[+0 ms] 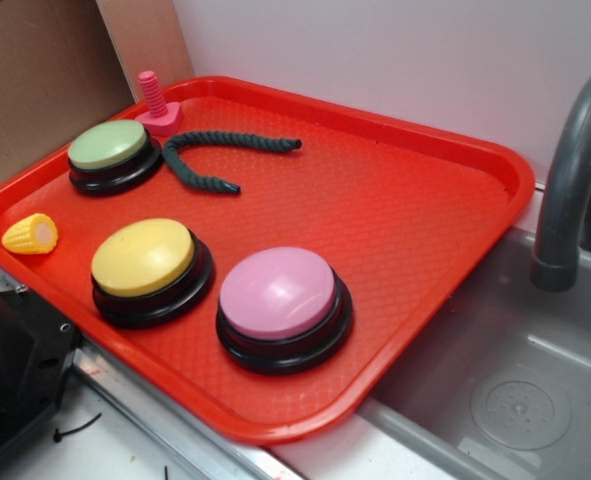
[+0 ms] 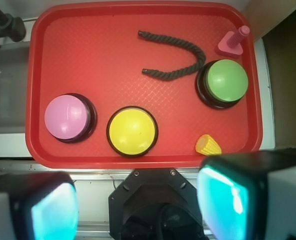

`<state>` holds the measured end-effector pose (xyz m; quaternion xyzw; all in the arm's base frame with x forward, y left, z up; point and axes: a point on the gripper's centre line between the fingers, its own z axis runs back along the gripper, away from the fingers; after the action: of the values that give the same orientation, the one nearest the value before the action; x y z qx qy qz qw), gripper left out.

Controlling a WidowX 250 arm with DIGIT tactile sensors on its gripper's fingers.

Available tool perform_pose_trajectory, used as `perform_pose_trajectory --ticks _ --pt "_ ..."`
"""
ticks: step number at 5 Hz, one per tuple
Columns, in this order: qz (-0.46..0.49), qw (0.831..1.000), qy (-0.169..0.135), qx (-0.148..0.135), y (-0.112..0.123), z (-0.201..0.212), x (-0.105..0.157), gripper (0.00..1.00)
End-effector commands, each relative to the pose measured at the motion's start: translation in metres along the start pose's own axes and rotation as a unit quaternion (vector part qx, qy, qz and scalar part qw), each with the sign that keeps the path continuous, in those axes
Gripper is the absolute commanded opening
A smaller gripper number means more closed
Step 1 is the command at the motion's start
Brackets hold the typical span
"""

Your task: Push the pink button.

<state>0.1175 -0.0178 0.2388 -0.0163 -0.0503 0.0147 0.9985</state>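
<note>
pink button up-left of spread jaws.

The pink button sits on the red tray, just beside the yellow button.

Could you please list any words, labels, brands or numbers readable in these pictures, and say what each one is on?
None: no readable text shows in either view.
The pink button, yellow button and green button have plain tops.
The red tray, dark rope, pink bolt and toy corn carry no lettering.
The gripper shows no markings.
</note>
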Motion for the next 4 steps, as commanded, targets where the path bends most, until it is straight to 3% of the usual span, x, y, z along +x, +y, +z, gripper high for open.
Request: perform_pose_trajectory --ticks 1,2,3,4 --pt "0.0 1.0 0.0 0.0 0.0 0.0 0.0 1.0" --pt "-0.127 0.992 -0.011 0.012 -0.045 -0.036 0.043 1.0" --pt "-0.253 0.967 0.013 0.036 -0.085 -0.068 0.068 1.0" --pt "-0.372 0.928 0.022 0.022 -0.107 -0.097 0.064 1.0"
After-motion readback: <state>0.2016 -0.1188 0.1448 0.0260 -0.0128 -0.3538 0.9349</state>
